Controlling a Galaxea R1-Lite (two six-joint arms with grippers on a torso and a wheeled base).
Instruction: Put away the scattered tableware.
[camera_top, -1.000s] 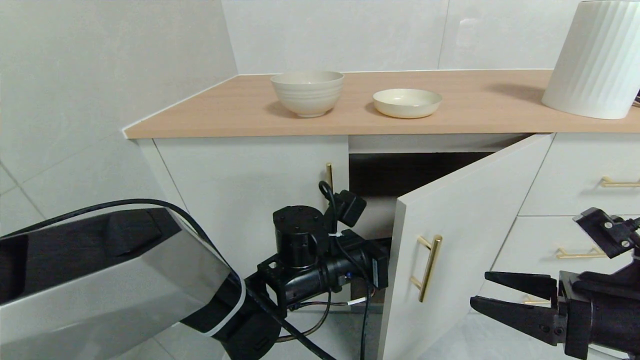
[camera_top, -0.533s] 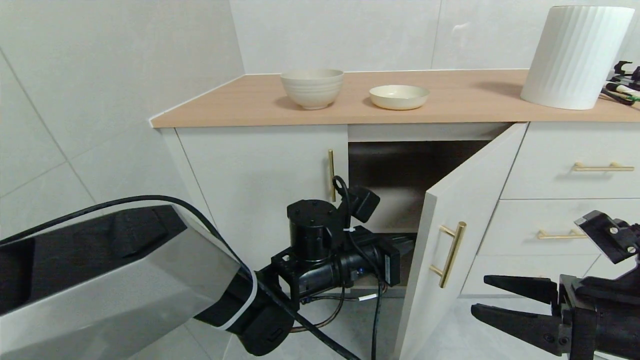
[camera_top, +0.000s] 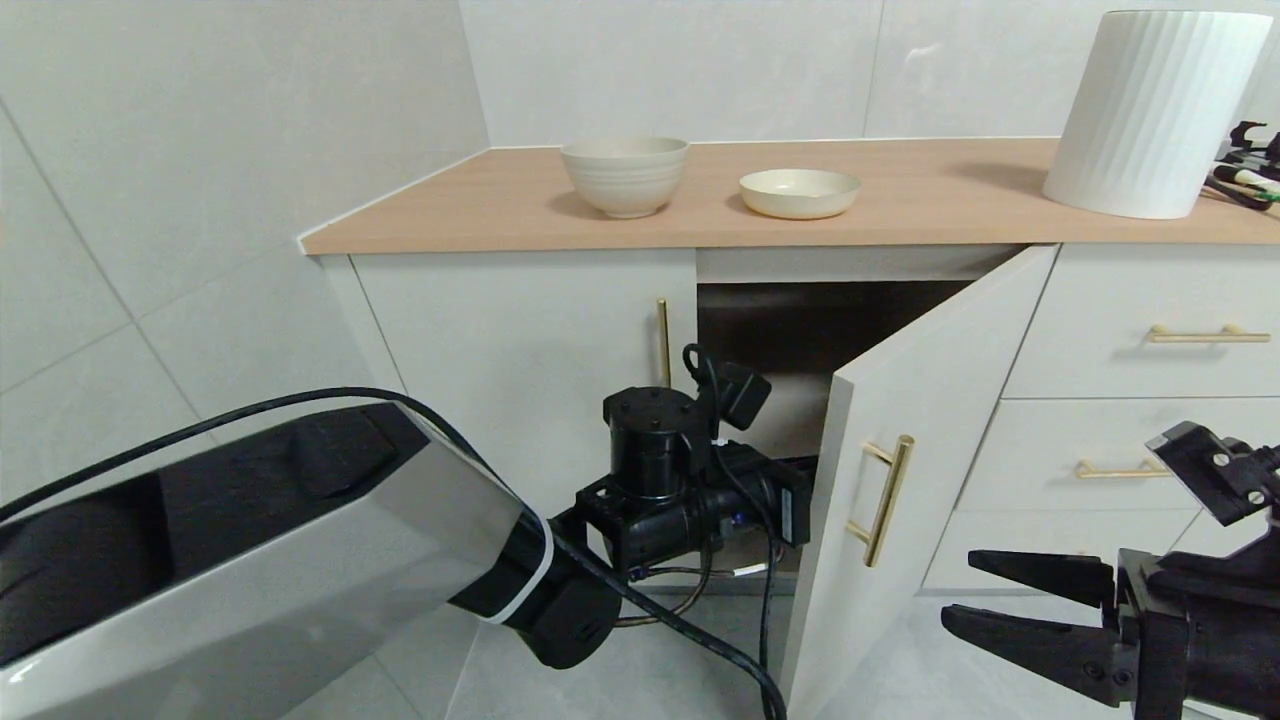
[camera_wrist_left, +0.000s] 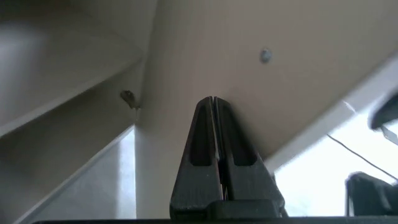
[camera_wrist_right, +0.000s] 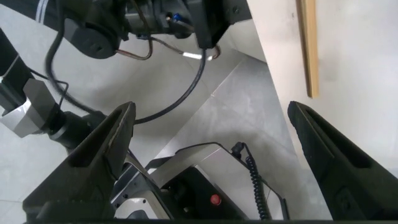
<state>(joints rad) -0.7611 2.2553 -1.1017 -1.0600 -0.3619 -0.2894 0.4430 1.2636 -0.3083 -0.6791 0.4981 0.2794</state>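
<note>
Nearest, low on the robot's right, the right gripper (camera_top: 958, 587) lies level and points toward the robot's left, toward the lower part of the open door (camera_top: 930, 430). Its two black fingers are spread wide with nothing between them, and they touch nothing. The floor (camera_wrist_right: 249, 118) shows beneath them.

A little farther, the left arm (camera_top: 300, 560) reaches forward and low to the door's free edge. The left gripper (camera_wrist_left: 212, 106) has its fingers pressed together and holds nothing. Its tip sits at the door's inner face, just behind that edge; whether it touches the panel cannot be told.

The door is hinged on its right side and stands partly swung out, with its upright gold handle (camera_top: 880, 500) facing the robot. Behind it the cabinet (camera_top: 800, 330) is dark inside. To the right are drawers (camera_top: 1130, 300) with level gold handles.

Farthest, on the wooden counter (camera_top: 480, 220), sits the tableware. A deep ribbed cream bowl (camera_top: 625, 175) stands above the closed left door (camera_top: 520, 350). A shallow cream dish (camera_top: 800, 192) stands near it on the right, above the opening, not touching it. Both are round and upright, mouths facing up. At the counter's right end stands a tall white ribbed container (camera_top: 1150, 110)
</note>
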